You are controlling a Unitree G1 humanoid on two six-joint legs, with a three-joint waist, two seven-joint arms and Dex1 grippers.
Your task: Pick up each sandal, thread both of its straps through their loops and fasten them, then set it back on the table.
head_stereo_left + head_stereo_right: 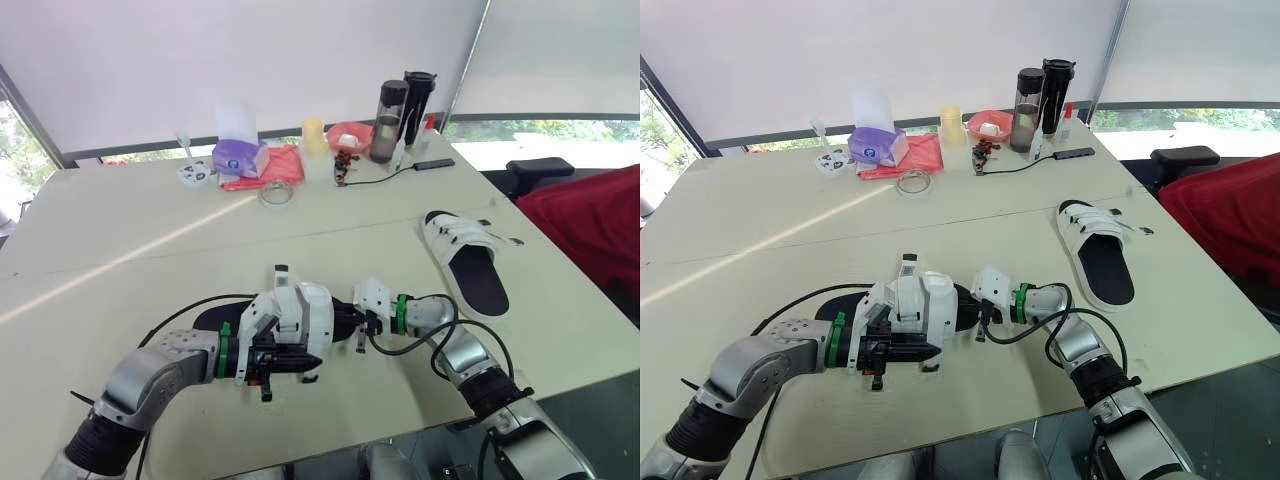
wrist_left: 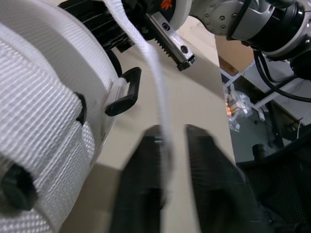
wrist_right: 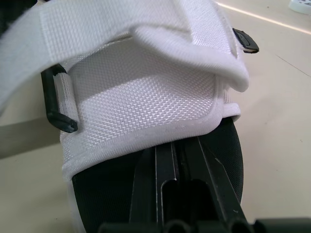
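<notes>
The sandal point(image 1: 318, 312) being worked on is near the front edge of the desk point(image 1: 120, 250), between the two grippers. Its black sole shows on both sides of its white upper. I cannot tell if it rests on the desk or is held just above it. The left gripper point(image 2: 172, 133) is at the side of the sandal that faces the robot. A thin white strap point(image 2: 153, 82) runs from the upper down into this gripper, passing beside a black loop point(image 2: 124, 90). Whether the gripper pinches the strap, I cannot tell. The right gripper point(image 3: 179, 143) is clenched, its fingers lying close together over the black footbed point(image 3: 97, 194), with the tips at the edge of the upper. The second sandal point(image 1: 465, 255) lies flat on the right part of the desk, well apart. Bottles point(image 1: 405, 105) and a tissue box point(image 1: 240, 155) stand at the far edge.
</notes>
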